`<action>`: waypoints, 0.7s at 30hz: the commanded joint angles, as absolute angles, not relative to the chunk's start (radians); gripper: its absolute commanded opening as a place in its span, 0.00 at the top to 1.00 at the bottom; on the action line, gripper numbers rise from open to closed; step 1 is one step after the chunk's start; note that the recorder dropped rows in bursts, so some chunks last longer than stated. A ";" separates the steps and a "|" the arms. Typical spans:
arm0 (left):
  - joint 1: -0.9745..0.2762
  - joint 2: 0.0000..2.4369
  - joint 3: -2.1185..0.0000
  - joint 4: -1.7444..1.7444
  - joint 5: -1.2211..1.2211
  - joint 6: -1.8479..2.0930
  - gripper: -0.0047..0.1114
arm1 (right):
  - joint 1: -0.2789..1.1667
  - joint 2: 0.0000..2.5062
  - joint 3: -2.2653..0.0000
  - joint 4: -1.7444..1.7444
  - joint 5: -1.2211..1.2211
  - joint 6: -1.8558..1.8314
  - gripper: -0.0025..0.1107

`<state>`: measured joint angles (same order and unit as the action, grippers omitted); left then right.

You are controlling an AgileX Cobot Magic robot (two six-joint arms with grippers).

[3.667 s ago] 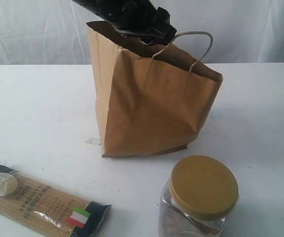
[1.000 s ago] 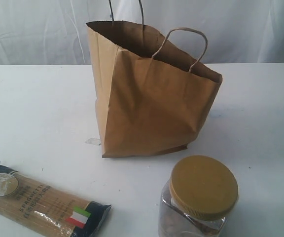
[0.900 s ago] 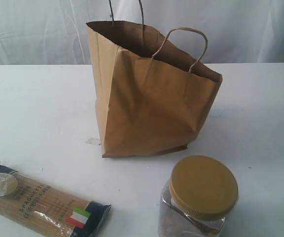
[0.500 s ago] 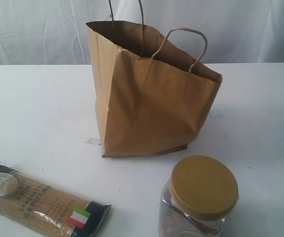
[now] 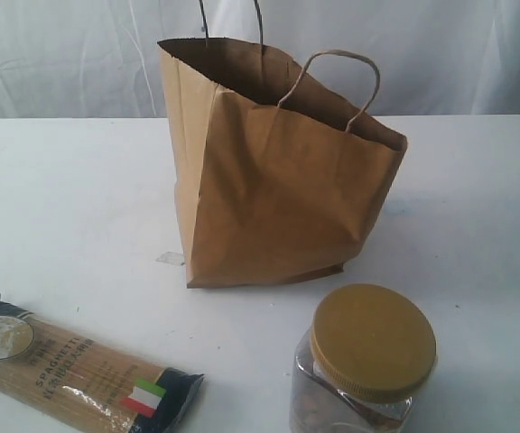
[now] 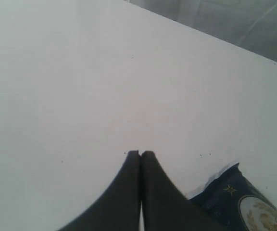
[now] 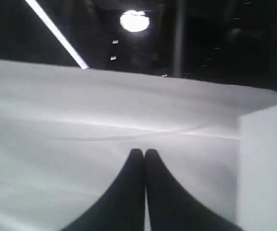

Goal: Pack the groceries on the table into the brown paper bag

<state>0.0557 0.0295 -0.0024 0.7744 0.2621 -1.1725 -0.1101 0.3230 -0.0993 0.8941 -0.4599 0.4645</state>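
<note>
Over the white table [image 6: 81,72], the left gripper [image 6: 140,153] has its two dark fingers pressed together tip against tip, with nothing between them. Just beside those fingers lies the dark blue end of the spaghetti pack [image 6: 230,197], flat on the tabletop; whether a finger touches it cannot be told. The right gripper [image 7: 144,151] is likewise closed on nothing, its fingers meeting over a pale white surface, with a dark background and a round lamp [image 7: 134,21] beyond.

Seen from the exterior camera, the spaghetti pack lies in the lower left corner of the frame, running diagonally, its Italian flag mark [image 5: 144,397] toward the end nearer the middle. At the lower right stands the clear jar [image 5: 350,397], upright, its mustard lid [image 5: 373,341] screwed on. The two are well apart. The brown paper bag [image 5: 278,189] stands in the upper middle of the frame, mouth open and leaning a little, its paper creased, with one twisted cord handle [image 5: 368,77] arching above the rim at its right side. A small clear scrap [image 5: 170,258] lies on the table at the bag's lower left corner. White curtain [image 5: 61,54] fills the top of the frame.
</note>
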 commanded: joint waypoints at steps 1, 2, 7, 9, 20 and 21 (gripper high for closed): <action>0.056 0.024 0.000 0.762 0.256 -1.172 0.96 | -0.109 0.326 -0.346 -0.176 -0.634 0.741 0.98; 0.056 0.024 0.000 0.762 0.256 -1.172 0.96 | -0.109 0.331 -0.397 -0.386 -0.707 0.734 0.98; 0.056 0.024 0.000 0.762 0.256 -1.172 0.96 | -0.078 0.383 -0.621 -1.443 -0.919 0.876 0.98; 0.056 0.024 0.000 0.762 0.254 -1.173 0.96 | -0.078 0.402 -0.621 -1.698 -0.889 1.084 0.98; 0.056 0.024 0.000 0.762 0.254 -1.170 0.96 | -0.078 0.508 -0.348 -1.744 -0.079 1.996 0.98; 0.056 0.024 0.000 0.762 0.254 -1.170 0.96 | -0.078 0.508 -0.333 -1.744 -0.068 1.994 0.98</action>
